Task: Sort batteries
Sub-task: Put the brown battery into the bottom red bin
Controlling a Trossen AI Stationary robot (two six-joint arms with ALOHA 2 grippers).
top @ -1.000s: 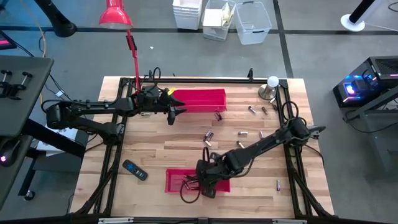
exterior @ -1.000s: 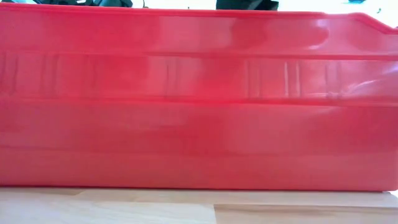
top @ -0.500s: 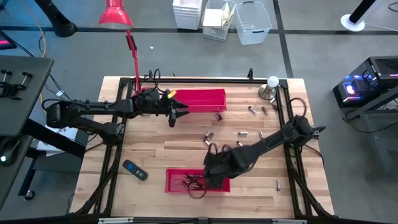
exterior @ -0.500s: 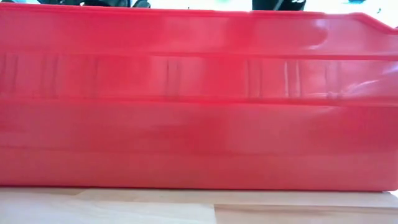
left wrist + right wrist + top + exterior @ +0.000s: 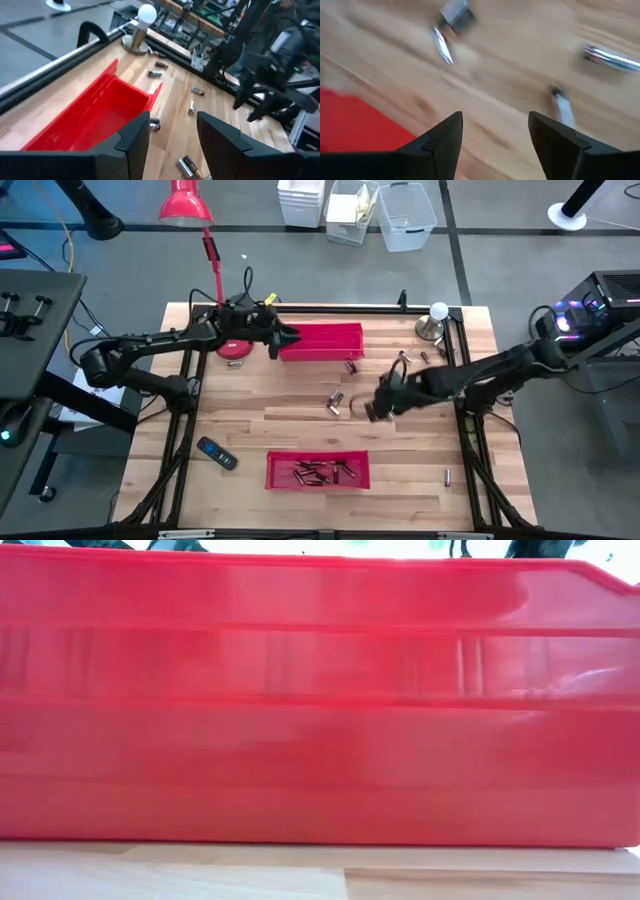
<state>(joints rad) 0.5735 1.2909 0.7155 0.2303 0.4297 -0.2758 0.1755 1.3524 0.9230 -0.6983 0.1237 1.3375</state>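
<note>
1. Batteries are lying in two groups: a pile inside the near red tray point(image 5: 318, 471), and loose batteries point(image 5: 334, 400) scattered mid-table w/ more toward the far right corner.
2. Big change: right gripper point(image 5: 378, 402), which was down in the near tray a sec ago, is now swinging sideways over the loose ones at table centre. Jaws are standing wide apart, nothing between them; the wrist view is showing only bare wood, a bit of red tray and a few stray cells past its fingers point(image 5: 445, 140).
3. Reading that as a drop just done – pile in the near tray is looking fuller – and the arm is heading for the next pick.
4. Left gripper point(image 5: 283, 340) is hovering at the left end of the far red tray point(image 5: 325, 340), jaws partly open, holding nothing; that tray is showing empty in its wrist cam.
5. Low cam is showing nothing but red tray wall.
6. Plenty of loose cells are waiting, so sorting is maybe halfway.
</note>
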